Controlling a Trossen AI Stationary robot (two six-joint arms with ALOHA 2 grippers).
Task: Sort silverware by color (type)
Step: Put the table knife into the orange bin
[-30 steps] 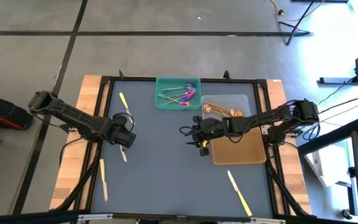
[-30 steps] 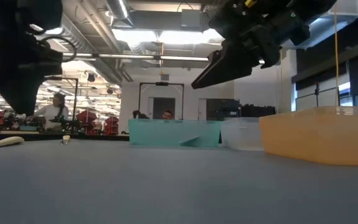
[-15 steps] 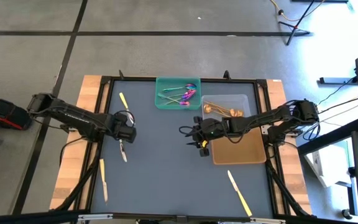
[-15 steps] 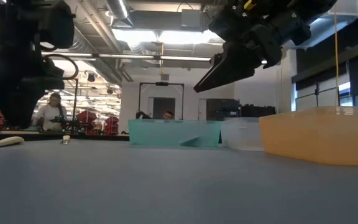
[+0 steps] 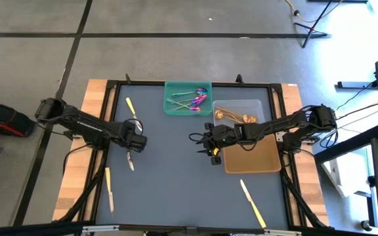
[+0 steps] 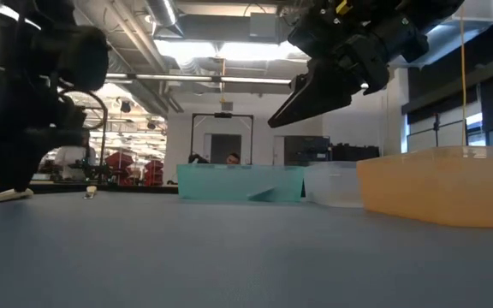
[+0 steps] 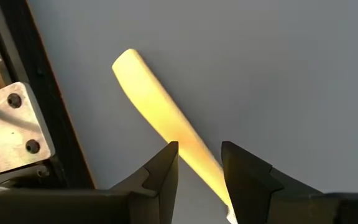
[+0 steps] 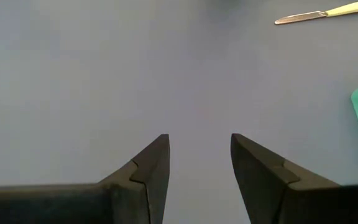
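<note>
Four pale yellow knives lie flat on the grey mat. One (image 5: 130,159) is under my left gripper, one (image 5: 130,106) is far left, one (image 5: 109,189) near left, one (image 5: 253,203) near right. My left gripper (image 5: 135,141) is open and low over the first knife. In the left wrist view its fingers (image 7: 199,157) stand on either side of the yellow handle (image 7: 160,112). Purple-headed spoons (image 5: 192,99) lie in the green tray (image 5: 170,108) and gold spoons (image 5: 231,116) in the clear tray (image 5: 258,105). My right gripper (image 5: 213,149) hangs open above bare mat (image 8: 197,149).
The orange tray (image 5: 251,164) sits on the mat right of my right gripper, in front of the clear tray. A black frame (image 5: 107,131) and wooden strips border the mat. The mat's middle and near part (image 5: 176,190) is bare. People show in the room beyond (image 6: 229,158).
My left gripper has come down toward the mat and the knife beneath it, shifting slightly toward the table's right, and its tips now reach table level beside the knife handle. The right arm has kept still. No utensil has moved.
</note>
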